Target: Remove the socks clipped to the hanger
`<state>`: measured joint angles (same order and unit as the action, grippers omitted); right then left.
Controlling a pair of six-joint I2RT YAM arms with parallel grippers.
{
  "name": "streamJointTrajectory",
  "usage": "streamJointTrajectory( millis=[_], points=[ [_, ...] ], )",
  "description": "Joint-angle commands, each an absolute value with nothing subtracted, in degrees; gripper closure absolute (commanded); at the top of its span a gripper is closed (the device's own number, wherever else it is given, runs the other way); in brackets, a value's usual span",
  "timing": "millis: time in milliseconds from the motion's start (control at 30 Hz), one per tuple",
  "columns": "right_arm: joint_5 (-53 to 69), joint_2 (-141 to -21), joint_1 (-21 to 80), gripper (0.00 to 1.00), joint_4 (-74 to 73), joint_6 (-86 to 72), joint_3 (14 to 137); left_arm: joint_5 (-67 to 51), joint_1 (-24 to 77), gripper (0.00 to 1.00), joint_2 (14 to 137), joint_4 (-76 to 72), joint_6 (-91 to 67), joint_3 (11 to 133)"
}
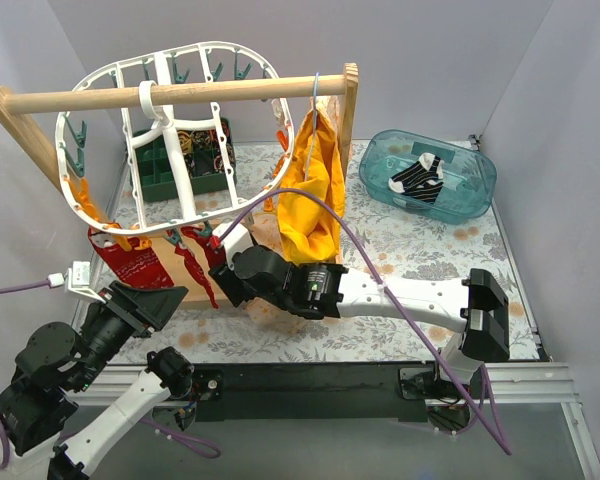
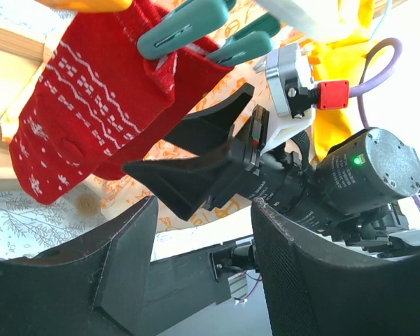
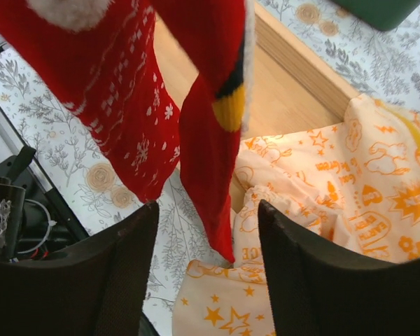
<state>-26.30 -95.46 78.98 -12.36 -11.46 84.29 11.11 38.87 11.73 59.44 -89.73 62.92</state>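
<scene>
The white oval hanger hangs by its hook from a wooden rail. Three red socks stay clipped to its near rim, among them a snowflake-patterned sock and a narrower sock with a yellow and black patch. Teal pegs grip the patterned one. My right gripper is open, and the narrow sock's tip hangs between its fingers without touching them. My left gripper is open and empty, just below and left of the socks.
A yellow garment hangs from the same rail on the right. A teal bin at the back right holds a black-and-white sock. A green crate sits behind the hanger. Pale orange-printed cloth lies under the socks.
</scene>
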Motion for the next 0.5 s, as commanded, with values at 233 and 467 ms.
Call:
streamJointTrajectory(
  millis=[233,467],
  points=[
    [-26.1,-93.96,79.01,0.71,-0.54,-11.43,78.93,8.97,39.02,0.46,12.22,58.45,-91.32,60.73],
    [-20.93,-90.18,79.01,0.99,2.81,-8.26,77.7,5.55,39.02,0.46,13.18,57.22,-91.32,60.47]
  ],
)
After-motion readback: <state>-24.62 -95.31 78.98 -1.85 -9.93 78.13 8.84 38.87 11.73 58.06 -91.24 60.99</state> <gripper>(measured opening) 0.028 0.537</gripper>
